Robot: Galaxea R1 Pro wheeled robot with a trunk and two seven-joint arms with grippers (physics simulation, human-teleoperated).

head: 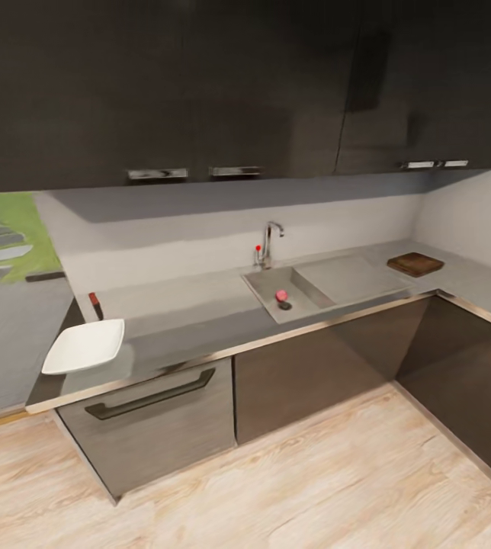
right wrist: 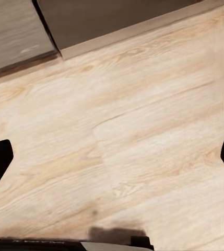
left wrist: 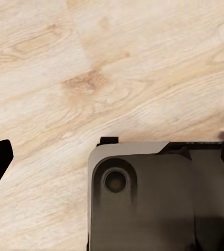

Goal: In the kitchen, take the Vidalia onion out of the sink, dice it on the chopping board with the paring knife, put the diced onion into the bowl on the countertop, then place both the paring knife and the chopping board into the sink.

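Observation:
The grey sink (head: 306,284) is set in the middle of the long countertop (head: 192,320), under a chrome tap (head: 269,242). A small pinkish-red round thing, the Vidalia onion (head: 281,295), lies in the basin beside the drain. At the far right of the worktop sits the dark brown chopping board (head: 415,264). The white bowl (head: 85,345) stands at the left end, and the paring knife (head: 95,305) lies just behind it. My left gripper (left wrist: 116,149) and right gripper (right wrist: 117,149) both hang open over the wooden floor, holding nothing.
Dark wall cabinets (head: 200,84) hang over the counter and dark base cabinets (head: 162,415) with a bar handle stand below. The counter turns a corner at the right (head: 489,293). Light wooden floor (head: 314,480) lies in front. My own base (left wrist: 153,198) is under the left gripper.

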